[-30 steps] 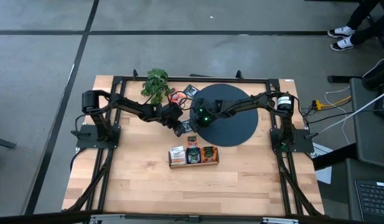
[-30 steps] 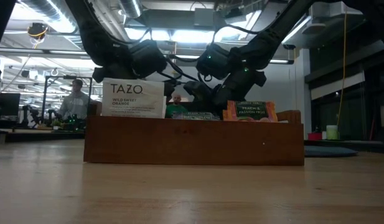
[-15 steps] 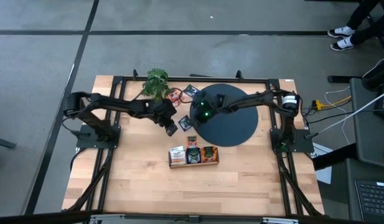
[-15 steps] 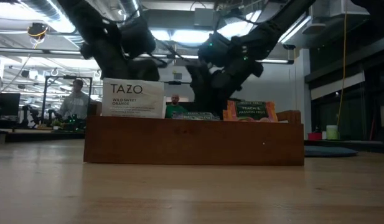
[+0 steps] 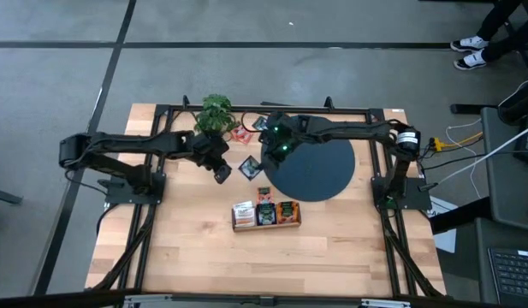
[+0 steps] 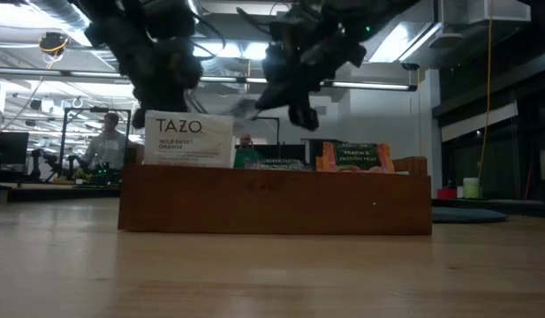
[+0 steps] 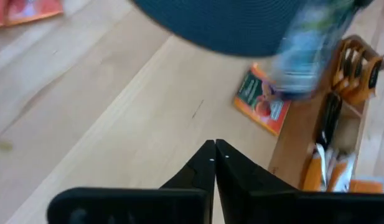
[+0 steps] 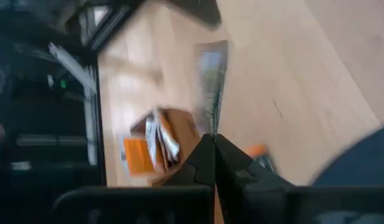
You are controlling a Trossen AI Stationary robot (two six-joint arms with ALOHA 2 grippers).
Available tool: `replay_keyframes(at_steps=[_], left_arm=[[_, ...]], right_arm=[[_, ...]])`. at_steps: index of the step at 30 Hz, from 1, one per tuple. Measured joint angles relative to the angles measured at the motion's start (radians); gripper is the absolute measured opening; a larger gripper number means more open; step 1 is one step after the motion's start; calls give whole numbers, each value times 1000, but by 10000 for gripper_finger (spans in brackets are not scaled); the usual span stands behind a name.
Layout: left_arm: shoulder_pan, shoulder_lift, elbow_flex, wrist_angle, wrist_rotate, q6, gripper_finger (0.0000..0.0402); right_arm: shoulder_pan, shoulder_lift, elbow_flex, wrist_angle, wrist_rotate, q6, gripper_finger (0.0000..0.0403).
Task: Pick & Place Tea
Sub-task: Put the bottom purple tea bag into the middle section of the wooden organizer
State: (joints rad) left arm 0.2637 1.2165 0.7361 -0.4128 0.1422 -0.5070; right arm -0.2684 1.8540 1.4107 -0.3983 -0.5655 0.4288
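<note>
Logging from my console: left gripper [image 5: 221, 172], fingers pressed together and empty, sits beside a dark teal tea packet [image 5: 248, 166] held up off the table [image 5: 186, 248]. Right gripper [image 5: 265, 144], fingers likewise together, hangs over the black disc [image 5: 319, 171] rim, holding that packet; the wooden holder [image 5: 265, 214] stands apart, holding several packets.

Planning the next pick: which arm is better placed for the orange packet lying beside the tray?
Left, probably. Its hand is shut, empty, and faces the orange packet; the right hand seems to hold a teal packet.
</note>
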Motion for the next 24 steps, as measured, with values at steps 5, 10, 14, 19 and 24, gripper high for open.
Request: replay_keyframes(at_steps=[5,10,14,19,24], left_arm=[[-1,-51,1,-36,-18,-3,7],[-3,-66,2,-52,-32,-19,4],[-12,-65,2,-63,-53,-32,4],[-35,-64,2,-64,-68,-32,4],[-50,-64,2,-63,-74,-32,4]], right_arm=[[0,-8,120,-205,-9,-121,3],[13,-8,222,-402,-15,-255,3],[43,-8,272,-520,-17,-328,3],[92,-8,272,-587,-95,-387,3],[146,-7,270,-610,-99,-410,3]])
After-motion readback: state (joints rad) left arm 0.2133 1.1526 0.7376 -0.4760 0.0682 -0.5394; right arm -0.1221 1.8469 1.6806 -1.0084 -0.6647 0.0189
